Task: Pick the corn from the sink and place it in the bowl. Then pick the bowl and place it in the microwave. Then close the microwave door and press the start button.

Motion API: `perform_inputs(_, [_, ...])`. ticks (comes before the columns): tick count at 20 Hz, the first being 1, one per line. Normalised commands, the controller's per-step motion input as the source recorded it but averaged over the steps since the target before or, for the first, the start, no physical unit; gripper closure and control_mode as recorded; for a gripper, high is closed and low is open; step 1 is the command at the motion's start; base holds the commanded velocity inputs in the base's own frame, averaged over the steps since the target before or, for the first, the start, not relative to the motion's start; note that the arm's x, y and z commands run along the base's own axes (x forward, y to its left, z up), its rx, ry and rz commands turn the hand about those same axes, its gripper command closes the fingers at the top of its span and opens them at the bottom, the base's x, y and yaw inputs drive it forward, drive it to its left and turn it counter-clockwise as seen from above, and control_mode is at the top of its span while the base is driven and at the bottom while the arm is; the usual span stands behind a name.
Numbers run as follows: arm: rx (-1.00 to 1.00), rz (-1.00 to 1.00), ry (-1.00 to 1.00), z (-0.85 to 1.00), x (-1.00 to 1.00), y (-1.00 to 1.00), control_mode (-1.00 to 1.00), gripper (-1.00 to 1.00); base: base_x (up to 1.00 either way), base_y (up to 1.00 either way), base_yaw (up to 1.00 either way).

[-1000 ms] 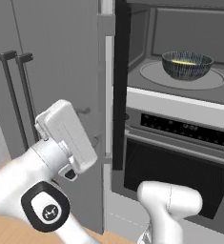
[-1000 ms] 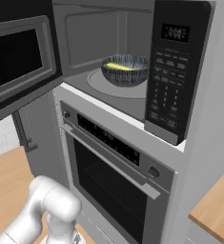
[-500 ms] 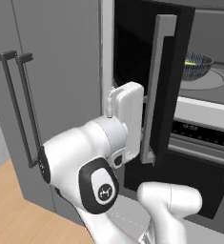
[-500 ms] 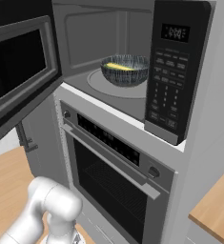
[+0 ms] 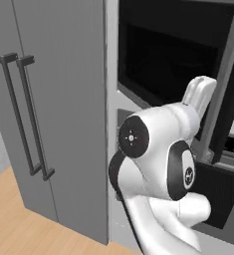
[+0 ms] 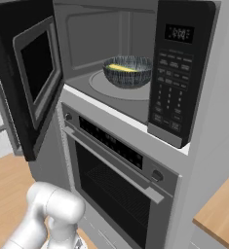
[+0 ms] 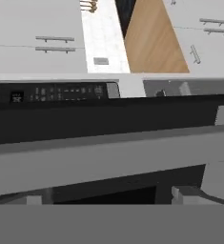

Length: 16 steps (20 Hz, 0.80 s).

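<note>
The blue-grey bowl (image 6: 128, 71) sits on the turntable inside the microwave (image 6: 106, 92), with the yellow corn (image 6: 122, 67) lying in it. The black microwave door (image 6: 34, 78) stands about half open at the left, its window facing the cavity. In the left base view my gripper's white hand (image 5: 200, 95) rests against the outer face of that door (image 5: 163, 69), close to its free edge. The hand view looks along the door's edge at the control panel (image 7: 51, 90). My gripper (image 7: 107, 196) is open and holds nothing. The sink is out of view.
The keypad panel (image 6: 177, 73) is to the right of the cavity. An oven with a bar handle (image 6: 121, 170) sits below the microwave. A tall grey cabinet with two dark handles (image 5: 29, 114) stands to the left, and my arm's big joints (image 5: 158, 159) block the front.
The arm has swung right with the hand pressed on the microwave door. The door has turned from wide open toward the cavity. The bowl and corn have not moved.
</note>
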Motion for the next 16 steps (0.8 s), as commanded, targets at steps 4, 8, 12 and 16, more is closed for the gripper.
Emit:
perform_inputs(4, [0.22, 0.01, -0.01, 0.0, 0.75, -0.97, -1.0, -1.0, 0.0, 0.0, 0.0])
perform_inputs(8, [0.17, 0.02, 0.0, 0.0, 0.95, -0.84, -1.0, -1.0, 0.0, 0.0, 0.0])
perform_inputs(12, [0.16, 0.0, 0.0, 0.0, 0.81, -0.73, -1.0, -1.0, 0.0, 0.0, 0.0])
perform_inputs(16, [0.12, 0.03, -0.03, -0.01, 0.68, -0.67, -1.0, -1.0, 0.0, 0.0, 0.0])
